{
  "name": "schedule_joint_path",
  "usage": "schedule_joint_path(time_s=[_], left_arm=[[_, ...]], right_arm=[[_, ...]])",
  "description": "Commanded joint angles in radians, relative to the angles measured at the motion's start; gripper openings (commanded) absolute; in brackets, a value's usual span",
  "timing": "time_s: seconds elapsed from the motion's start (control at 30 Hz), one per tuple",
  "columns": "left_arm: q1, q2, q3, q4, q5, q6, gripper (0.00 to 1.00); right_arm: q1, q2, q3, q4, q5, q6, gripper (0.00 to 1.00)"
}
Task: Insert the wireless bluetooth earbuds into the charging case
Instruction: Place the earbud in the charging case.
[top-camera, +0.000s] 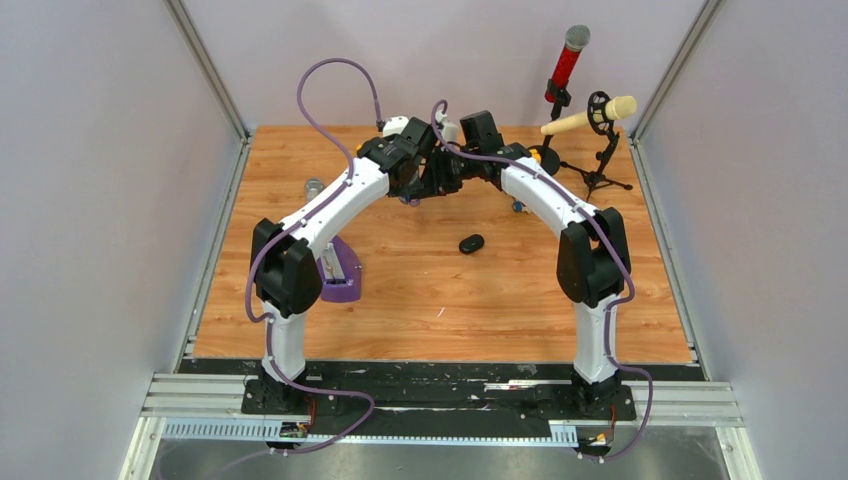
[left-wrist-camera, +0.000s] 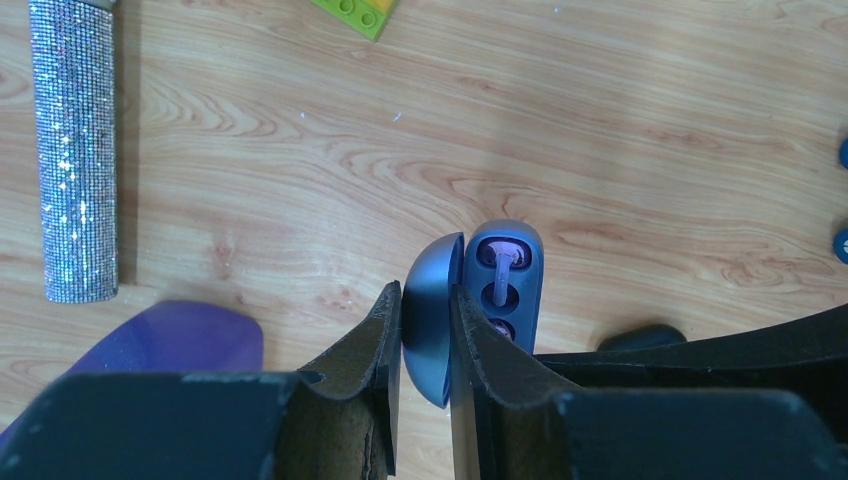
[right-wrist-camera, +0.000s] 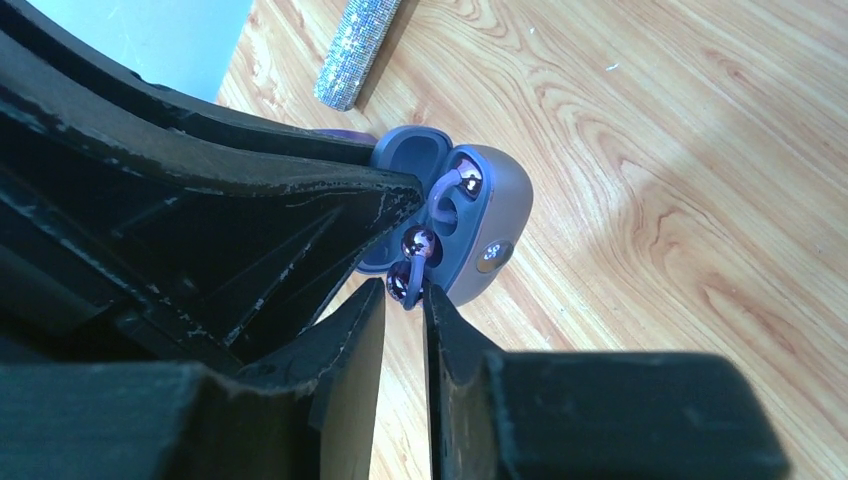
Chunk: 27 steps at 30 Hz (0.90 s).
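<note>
- Item, charging case (left-wrist-camera: 530, 262): blue-grey, pebble-shaped and open. It is near the middle of the surface's far edge, where your two arms meet. The frames do not show whether it rests on the wood.
- Item, left gripper (left-wrist-camera: 425, 298): the jaws are narrow and clamped on the lid (left-wrist-camera: 428, 275), which steadies the case. Hold that pinch firm and level, because the lid is your only anchor.
- Item, upper earbud (right-wrist-camera: 465, 178): purple, and it looks seated in its well.
- Item, lower earbud (right-wrist-camera: 404, 283): purple, at the near end of the tray. It does not look fully down yet.
- Item, right gripper (right-wrist-camera: 403, 297): the jaws are narrow with a slim gap, and the tips flank the lower earbud. You cannot tell whether they pinch it or only stand beside it.
- Step, judged: seating the lower earbud. Line its stem up with the well, press straight down along the well's axis, and let go only once it sits flush.
- Hazard, judged: a sideways pull on release may drag the bud out or twist the case on its lid.
- Item, black case (top-camera: 471, 243): lies apart at mid-surface and is not part of this step.
</note>
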Motion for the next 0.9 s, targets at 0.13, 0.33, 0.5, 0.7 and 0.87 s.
schedule_joint_path(time_s=[0.13, 0.33, 0.5, 0.7, 0.87], left_arm=[[-0.012, -0.035, 0.041, 0.017, -0.021, 0.002, 0.0], [-0.011, -0.036, 0.041, 0.019, -0.023, 0.002, 0.0], [-0.01, -0.033, 0.039, 0.019, -0.024, 0.002, 0.0], [-0.01, -0.03, 0.039, 0.021, -0.024, 0.003, 0.0], [-0.01, -0.029, 0.037, 0.023, -0.026, 0.004, 0.0]], right_arm=[[0.005, -0.009, 0.047, 0.008, -0.015, -0.01, 0.26], [0.004, -0.013, 0.049, 0.008, -0.028, -0.008, 0.27], [0.004, -0.027, 0.042, 0.009, -0.047, -0.012, 0.27], [0.003, -0.038, 0.032, 0.017, -0.085, -0.02, 0.24], [0.003, -0.059, 0.009, 0.031, -0.083, -0.058, 0.25]])
